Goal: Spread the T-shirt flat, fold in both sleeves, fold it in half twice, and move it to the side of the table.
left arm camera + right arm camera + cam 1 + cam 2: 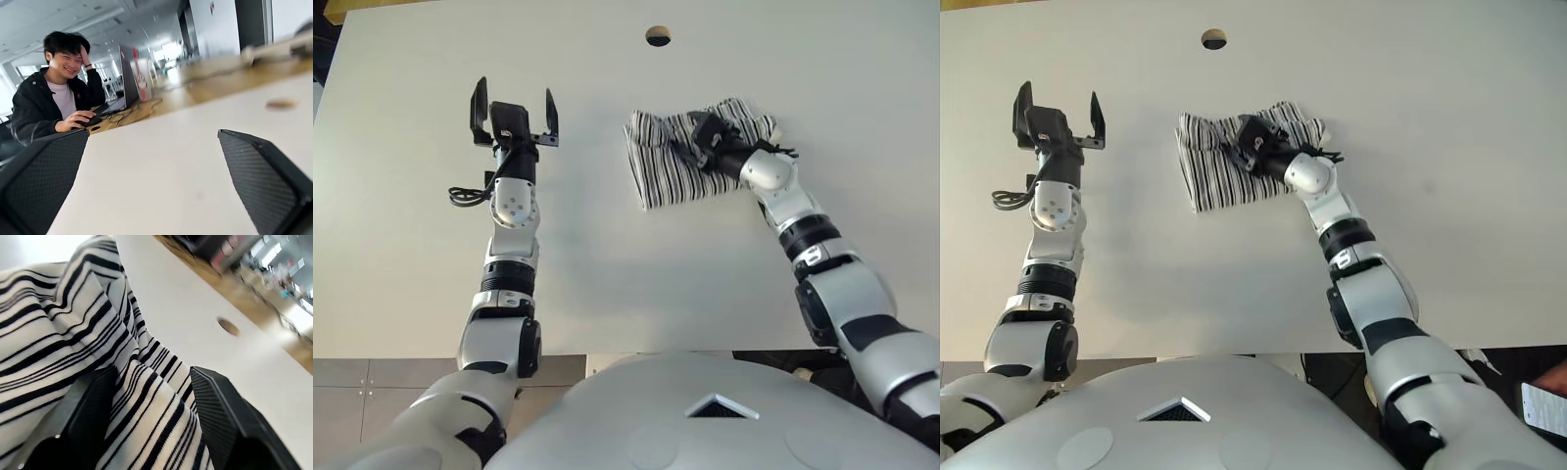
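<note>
The white table (pixel 822 69) carries all items; its near edge is cut off by my torso. The striped T-shirt (pixel 656 171) lies on the far half of the table, right of centre, as a compact folded bundle. Its left and near edges look fairly straight, its far edge is rumpled, and its sleeves and collar are folded inside or covered, so I cannot make them out. My right gripper (pixel 703 135) rests on the right part of the bundle and hides the fabric beneath it. In the right wrist view its fingers (pixel 93 401) pinch a raised ridge of striped cloth, and the frame crops the rest of the garment. My left gripper (pixel 516 93) is above bare table well to the left of the T-shirt, with its fingers (pixel 44 181) spread wide and nothing between them. A black cable (pixel 468 195) loops beside my left wrist. A small round hole (pixel 658 36) sits in the tabletop beyond the T-shirt.
</note>
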Controlling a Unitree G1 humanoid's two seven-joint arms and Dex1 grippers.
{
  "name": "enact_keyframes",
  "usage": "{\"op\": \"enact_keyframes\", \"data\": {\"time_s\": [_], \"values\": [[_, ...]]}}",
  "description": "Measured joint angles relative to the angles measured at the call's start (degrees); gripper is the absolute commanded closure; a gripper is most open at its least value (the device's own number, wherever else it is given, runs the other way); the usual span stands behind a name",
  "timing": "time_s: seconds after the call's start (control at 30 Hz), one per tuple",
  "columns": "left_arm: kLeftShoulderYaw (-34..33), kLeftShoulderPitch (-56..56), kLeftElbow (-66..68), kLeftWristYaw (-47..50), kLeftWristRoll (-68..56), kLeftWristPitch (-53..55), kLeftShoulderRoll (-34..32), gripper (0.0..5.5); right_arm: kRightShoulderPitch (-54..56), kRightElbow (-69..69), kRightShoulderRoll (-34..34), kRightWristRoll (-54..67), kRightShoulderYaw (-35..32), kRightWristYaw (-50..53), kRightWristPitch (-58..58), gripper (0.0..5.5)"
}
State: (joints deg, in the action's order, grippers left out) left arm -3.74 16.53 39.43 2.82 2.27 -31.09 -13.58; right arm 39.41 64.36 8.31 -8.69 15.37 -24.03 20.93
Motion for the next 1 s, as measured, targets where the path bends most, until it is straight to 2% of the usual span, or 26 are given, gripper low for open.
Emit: {"op": "enact_keyframes", "data": {"time_s": [0.13, 0.23, 0.4, 0.47, 0.67, 0.8, 0.9, 0.97, 1.0], "values": [[-1.22, -0.12, 0.11, -1.87, -2.73, -2.66, 1.15, 0.63, 3.25, 6.59, -1.55, 7.16, -9.71, 3.93, -6.70, 2.75], [-1.96, -0.36, 0.06, -2.24, -3.73, -3.12, 1.62, 0.63, 5.20, 9.43, 1.02, 13.56, -19.00, 9.94, -12.00, 2.75], [-3.29, -0.40, 1.10, -0.62, -3.11, -3.76, 2.08, 0.63, 3.72, 12.28, 15.64, 25.02, -37.86, 28.67, -15.63, 2.75], [-3.38, 0.22, 2.80, 0.96, -2.39, -5.33, 2.89, 0.63, 1.35, 12.43, 19.87, 28.19, -43.41, 33.00, -15.20, 2.75], [-5.63, 3.10, 5.45, 5.12, -2.10, -11.85, 4.39, 0.63, -0.85, 12.10, 21.82, 31.38, -50.84, 39.29, -11.84, 2.75], [-4.63, 4.27, 5.92, 5.79, 0.20, -13.01, 5.32, 0.63, -2.49, 10.26, 21.28, 28.45, -49.64, 42.65, -2.24, 2.75], [-3.21, 6.62, 5.92, 6.76, 2.15, -13.12, 6.42, 0.63, -1.70, 1.26, 16.43, 18.22, -40.53, 45.36, 11.46, 2.75], [-2.10, 9.38, 5.93, 9.19, 4.72, -13.86, 7.79, 0.63, -1.36, -8.17, 5.78, 5.92, -27.46, 45.95, 19.79, 2.75], [-1.43, 10.49, 5.91, 9.74, 5.34, -14.52, 8.72, 0.58, -1.28, -10.35, 1.06, 1.44, -22.33, 45.73, 21.56, 2.55]]}}
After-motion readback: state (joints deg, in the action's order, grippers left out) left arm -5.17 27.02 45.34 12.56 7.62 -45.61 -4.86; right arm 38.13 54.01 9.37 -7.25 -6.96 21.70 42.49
